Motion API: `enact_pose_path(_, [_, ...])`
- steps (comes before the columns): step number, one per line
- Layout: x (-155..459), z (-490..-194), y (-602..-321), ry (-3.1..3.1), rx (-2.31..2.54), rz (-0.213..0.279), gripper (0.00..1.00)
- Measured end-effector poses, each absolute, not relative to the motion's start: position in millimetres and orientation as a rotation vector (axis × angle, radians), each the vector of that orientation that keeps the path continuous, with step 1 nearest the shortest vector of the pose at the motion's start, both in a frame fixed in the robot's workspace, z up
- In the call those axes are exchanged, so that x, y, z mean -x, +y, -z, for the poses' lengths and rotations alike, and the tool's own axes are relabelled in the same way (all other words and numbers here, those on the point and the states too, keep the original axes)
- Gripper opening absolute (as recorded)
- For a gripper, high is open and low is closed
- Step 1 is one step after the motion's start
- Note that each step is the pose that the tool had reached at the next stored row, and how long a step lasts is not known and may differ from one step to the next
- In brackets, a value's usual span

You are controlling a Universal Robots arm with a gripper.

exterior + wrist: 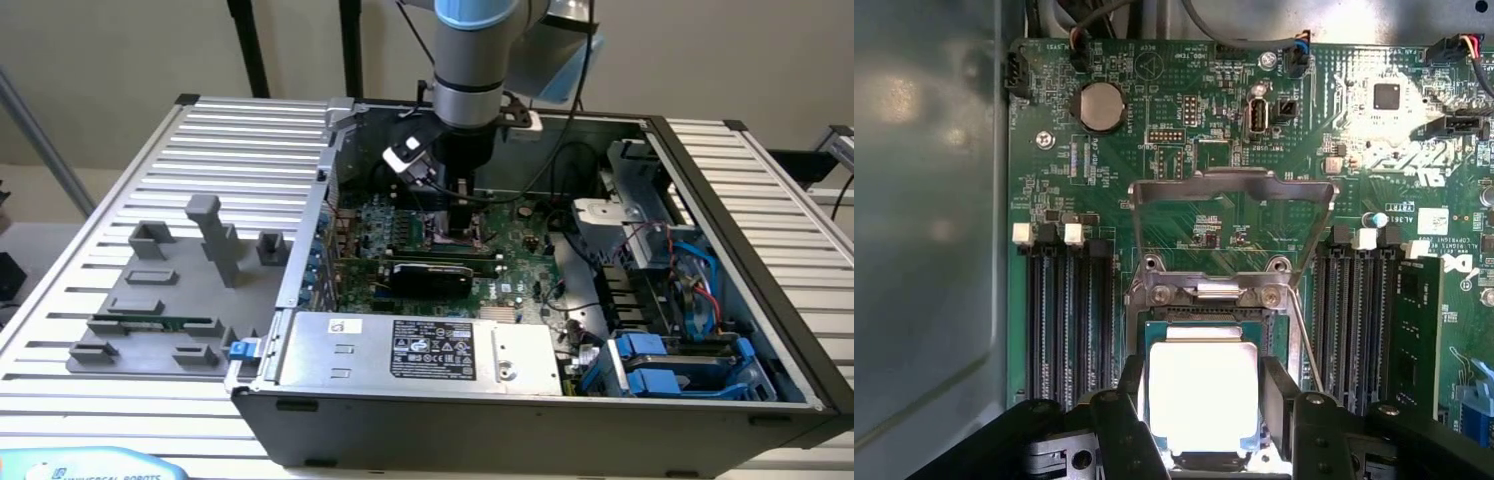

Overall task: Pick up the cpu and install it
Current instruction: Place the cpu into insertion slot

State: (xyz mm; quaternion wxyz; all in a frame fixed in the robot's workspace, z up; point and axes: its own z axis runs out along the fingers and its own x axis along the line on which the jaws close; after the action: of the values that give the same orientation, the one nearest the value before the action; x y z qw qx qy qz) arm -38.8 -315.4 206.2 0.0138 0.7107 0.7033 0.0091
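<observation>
**Item:** cpu point(1204, 385), silver-topped square chip.

**Location:** in the wrist view it lay between the fingers over the open socket point(1204, 310) of the motherboard point(1154, 130). The motherboard sat inside the computer case point(534, 410). Whether the chip was fully down in the socket or just above it could not be told.

**Gripper** point(1204, 400)**:** the jaws were set wide, one finger against each of two opposite edges of the cpu. This was read as a grip on the chip.

**Socket fittings:** the metal load plate point(1229, 185) stood swung up and back, leaving the seat uncovered. Memory slots point(1069, 310) flanked the socket on either side.

**Elsewhere:** grey fixture blocks point(200, 240) and a green memory stick point(151, 323) lay on the slatted table point(80, 260), at the exterior view's left, well apart from the arm.

**Step in hand, as judged:** pick-up done and installation under way, with the chip at the seat.

**Requirement, as judged:** the chip has to sit square and level in the frame, lowered gently, because a tilted edge could bind against the socket.
</observation>
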Motion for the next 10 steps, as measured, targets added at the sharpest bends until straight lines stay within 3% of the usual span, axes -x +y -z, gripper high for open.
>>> enact_pose_path(10, [38.8,-202.4,-317.8,2.169,-2.224,-0.017,0.55])
